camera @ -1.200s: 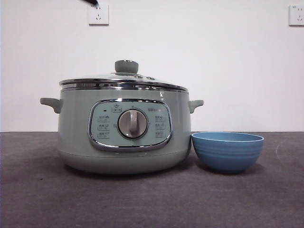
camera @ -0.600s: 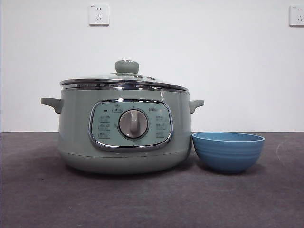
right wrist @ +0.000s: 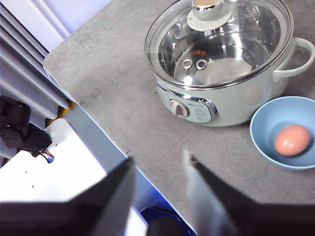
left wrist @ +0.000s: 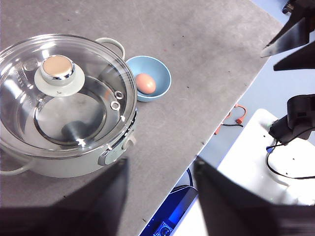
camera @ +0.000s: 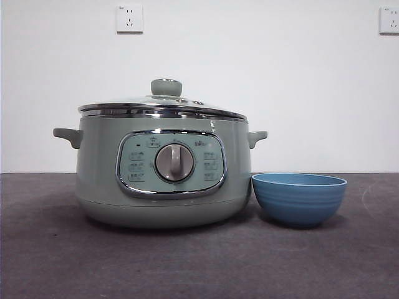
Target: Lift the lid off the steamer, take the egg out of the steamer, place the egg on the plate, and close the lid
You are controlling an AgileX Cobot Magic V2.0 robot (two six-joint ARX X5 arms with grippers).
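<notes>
since a second ago a black arm tip at the top edge of the front view, by the wall socket [camera: 129, 18], has gone out of sight; the things themselves have not shifted.

the egg [left wrist: 145, 83] lies in the plate [left wrist: 164, 73], which sits on the tabletop [camera: 199, 261] just right of the steamer [camera: 163, 177], near it but apart. the lid [camera: 163, 106] rests level on the steamer's rim, knob [camera: 166, 86] up, and through the glass the pot looks to hold no egg. judged from that layout, every step of the task looks done: egg out, egg plated, lid closed again. the plate standing close beside the pot would have kept the carry short.

the left tool [left wrist: 160, 169] hangs high above the near edge of the tabletop, well apart from the steamer, its jaws spread fairly wide and holding nothing. the right tool [right wrist: 160, 164] hangs high too, off the steamer's panel side, jaws likewise parted and bare. both touch nothing, which fits arms drawn back to wait.
</notes>
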